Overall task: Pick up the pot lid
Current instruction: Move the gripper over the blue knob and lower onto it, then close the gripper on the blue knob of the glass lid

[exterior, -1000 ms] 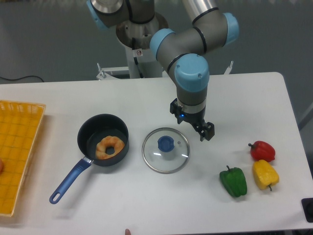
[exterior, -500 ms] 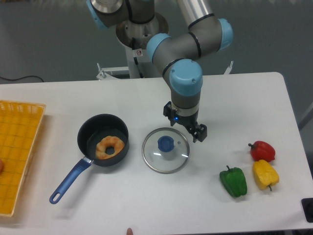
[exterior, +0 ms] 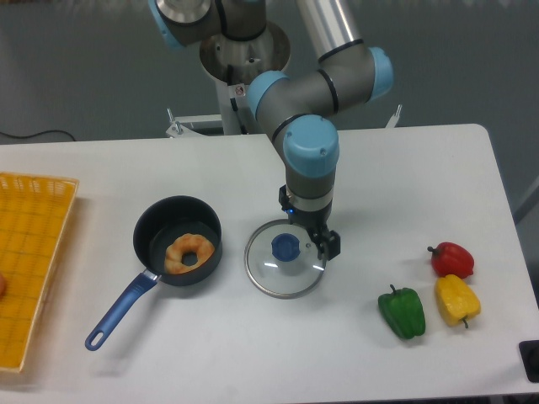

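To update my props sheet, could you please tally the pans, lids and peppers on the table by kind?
Pan: 1
Lid: 1
Peppers: 3 (green pepper, yellow pepper, red pepper)
Total: 5

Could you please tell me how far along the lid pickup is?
The approach looks mostly done: the open gripper is near the lid's blue knob. Nothing is in hand yet; no finger grips the knob. Still left are lining up, closing and lifting the lid.
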`<state>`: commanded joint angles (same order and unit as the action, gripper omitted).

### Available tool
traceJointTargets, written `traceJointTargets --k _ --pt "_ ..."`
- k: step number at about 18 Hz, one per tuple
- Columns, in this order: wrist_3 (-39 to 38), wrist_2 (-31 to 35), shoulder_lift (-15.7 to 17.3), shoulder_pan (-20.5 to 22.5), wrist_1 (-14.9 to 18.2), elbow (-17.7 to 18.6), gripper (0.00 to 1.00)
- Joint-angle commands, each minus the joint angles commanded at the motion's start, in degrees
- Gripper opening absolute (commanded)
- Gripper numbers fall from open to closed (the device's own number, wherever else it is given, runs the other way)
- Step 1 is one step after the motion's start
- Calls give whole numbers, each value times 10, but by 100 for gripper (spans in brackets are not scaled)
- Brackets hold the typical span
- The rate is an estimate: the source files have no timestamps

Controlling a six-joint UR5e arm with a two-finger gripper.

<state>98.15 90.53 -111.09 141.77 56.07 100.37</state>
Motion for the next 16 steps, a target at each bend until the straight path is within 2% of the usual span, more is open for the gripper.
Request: traceJointTargets --k 5,8,11,16 --pt "40 3 -2 -23 2 10 99" --pt "52 4 3 -33 -1 38 100" --pt "73 5 9 -33 -2 50 100" --pt "76 4 11 -27 -31 64 99"
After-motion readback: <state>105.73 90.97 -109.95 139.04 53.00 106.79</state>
